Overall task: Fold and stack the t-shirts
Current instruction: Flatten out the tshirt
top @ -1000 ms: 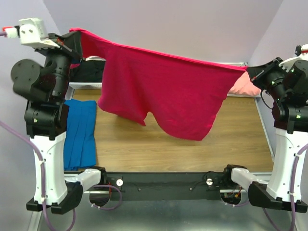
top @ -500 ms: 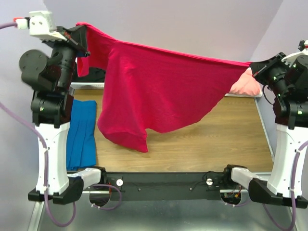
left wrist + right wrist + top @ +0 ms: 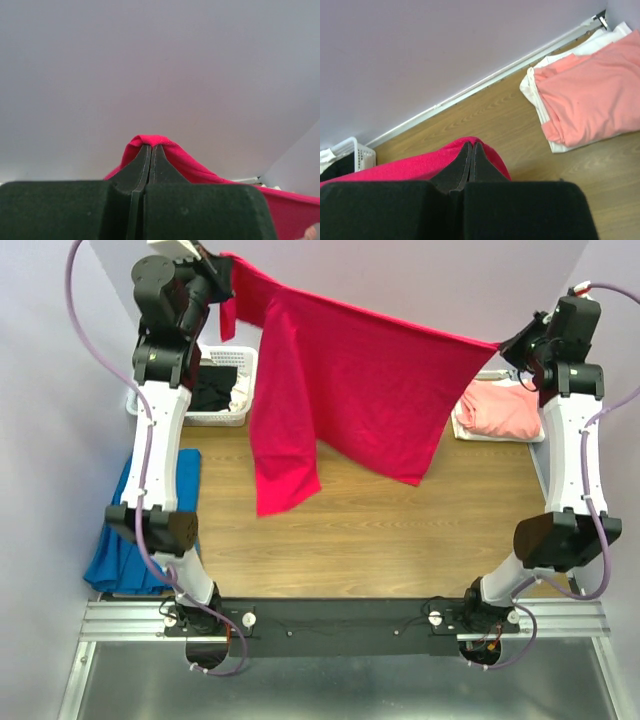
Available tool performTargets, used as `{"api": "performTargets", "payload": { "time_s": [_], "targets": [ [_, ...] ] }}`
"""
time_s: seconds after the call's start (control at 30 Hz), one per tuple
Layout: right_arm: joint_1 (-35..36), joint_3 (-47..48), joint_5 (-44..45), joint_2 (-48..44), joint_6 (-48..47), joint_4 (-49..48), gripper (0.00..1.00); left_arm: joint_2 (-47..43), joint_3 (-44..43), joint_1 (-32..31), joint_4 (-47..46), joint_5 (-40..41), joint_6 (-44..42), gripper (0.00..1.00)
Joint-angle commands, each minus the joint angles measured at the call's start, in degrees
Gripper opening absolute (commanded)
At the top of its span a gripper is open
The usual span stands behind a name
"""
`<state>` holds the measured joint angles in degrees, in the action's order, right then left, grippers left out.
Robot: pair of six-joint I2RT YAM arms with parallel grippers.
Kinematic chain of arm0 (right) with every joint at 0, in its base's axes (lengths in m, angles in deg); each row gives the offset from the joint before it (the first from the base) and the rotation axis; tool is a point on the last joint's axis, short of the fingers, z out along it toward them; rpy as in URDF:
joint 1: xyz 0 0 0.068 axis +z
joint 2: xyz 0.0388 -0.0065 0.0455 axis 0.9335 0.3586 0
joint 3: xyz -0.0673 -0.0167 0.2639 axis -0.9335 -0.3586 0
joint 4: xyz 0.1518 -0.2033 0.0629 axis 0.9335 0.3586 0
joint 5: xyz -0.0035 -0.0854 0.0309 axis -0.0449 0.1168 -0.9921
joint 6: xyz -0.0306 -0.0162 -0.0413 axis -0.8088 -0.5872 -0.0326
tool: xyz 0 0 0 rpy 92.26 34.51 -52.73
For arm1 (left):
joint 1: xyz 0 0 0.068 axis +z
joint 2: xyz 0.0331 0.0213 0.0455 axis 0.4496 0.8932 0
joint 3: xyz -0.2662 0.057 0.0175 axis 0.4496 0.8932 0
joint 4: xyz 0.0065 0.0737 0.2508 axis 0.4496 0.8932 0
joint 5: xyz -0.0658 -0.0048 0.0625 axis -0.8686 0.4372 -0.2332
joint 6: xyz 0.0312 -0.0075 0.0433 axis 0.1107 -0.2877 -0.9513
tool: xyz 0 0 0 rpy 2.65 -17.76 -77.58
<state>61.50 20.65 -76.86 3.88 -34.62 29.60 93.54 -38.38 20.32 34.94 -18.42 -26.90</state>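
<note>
Two black-and-white robot arms stand raised high over a wood-grain tabletop, a large crimson-red cotton t-shirt strung between them like washing on a line. The left gripper, its dark fingers pressed together, pinches a small peak of the red fabric at the upper left corner. The right gripper, also clamped tight, nips the opposite corner lower down on the right. The shirt's top edge runs taut and slanting between the two holds, while the body hangs down in the air over the far half of the table. One long fold droops lowest on the left side; whether it reaches the wood cannot be told from above.

At the far right corner of the table lies a folded salmon-pink t-shirt, resting on top of a folded white t-shirt whose edge shows along its left side and lower edge. Both lie well apart from the red one. At the far left stands a white plastic lattice basket with a black garment inside. A bright blue cloth lies on the table's left edge — partly hidden behind the left arm — beside the lavender wall.
</note>
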Motion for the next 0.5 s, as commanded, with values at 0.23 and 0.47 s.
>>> {"api": "performTargets", "payload": {
  "time_s": [0.23, 0.47],
  "targets": [
    [-0.6, 11.4, 5.2, -1.4, -4.1, -2.7, 0.01, 1.0, -12.7, 0.8, -8.7, -3.5, 1.1, 0.00],
    [-0.6, -13.0, 3.9, -13.2, -2.8, -2.7, 0.01, -7.6, 8.1, -1.0, -0.3, -3.3, -4.4, 0.00]
  ]
}}
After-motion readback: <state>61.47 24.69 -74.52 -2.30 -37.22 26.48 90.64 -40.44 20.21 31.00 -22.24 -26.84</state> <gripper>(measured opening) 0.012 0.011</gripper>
